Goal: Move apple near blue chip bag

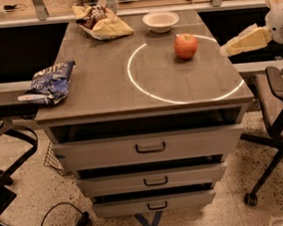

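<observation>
Gripper (228,48): hung past the right edge of the desk (104,91), just right of the apple, apart from it and holding nothing; how far open it was could not be told.
Apple (186,45): sat on the desk's right-rear part, near the white bowl (160,20).
Blue chip bag (51,82): lay at the left edge, partly overhanging, well apart from the apple.
Grasp risk: a glancing approach would likely roll the round apple toward the bowl.
Placing risk: a nudge could tip the overhanging bag off.
Mix-up risk: the yellow-and-brown bag (104,24) at the rear was the wrong target.
</observation>
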Robot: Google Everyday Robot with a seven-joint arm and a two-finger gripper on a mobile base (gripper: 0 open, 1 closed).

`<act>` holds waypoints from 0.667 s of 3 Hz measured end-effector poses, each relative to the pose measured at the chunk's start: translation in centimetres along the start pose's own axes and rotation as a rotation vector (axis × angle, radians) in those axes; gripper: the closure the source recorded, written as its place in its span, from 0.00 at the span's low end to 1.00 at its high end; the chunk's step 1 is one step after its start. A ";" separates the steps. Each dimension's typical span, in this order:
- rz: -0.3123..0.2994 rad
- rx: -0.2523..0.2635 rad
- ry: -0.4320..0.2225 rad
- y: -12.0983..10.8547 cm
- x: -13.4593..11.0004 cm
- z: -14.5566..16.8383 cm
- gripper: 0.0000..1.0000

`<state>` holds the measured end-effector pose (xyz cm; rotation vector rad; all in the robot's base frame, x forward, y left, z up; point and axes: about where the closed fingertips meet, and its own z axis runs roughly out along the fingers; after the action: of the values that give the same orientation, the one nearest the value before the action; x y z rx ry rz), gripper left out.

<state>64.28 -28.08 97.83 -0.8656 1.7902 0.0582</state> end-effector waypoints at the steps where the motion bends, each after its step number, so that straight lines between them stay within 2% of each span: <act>1: 0.131 -0.036 -0.104 -1.9 2.6 5.7 0.00; 2: 0.128 -0.036 -0.103 -1.8 2.4 5.6 0.00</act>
<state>69.54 -28.24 94.15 -0.7592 1.7499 0.2151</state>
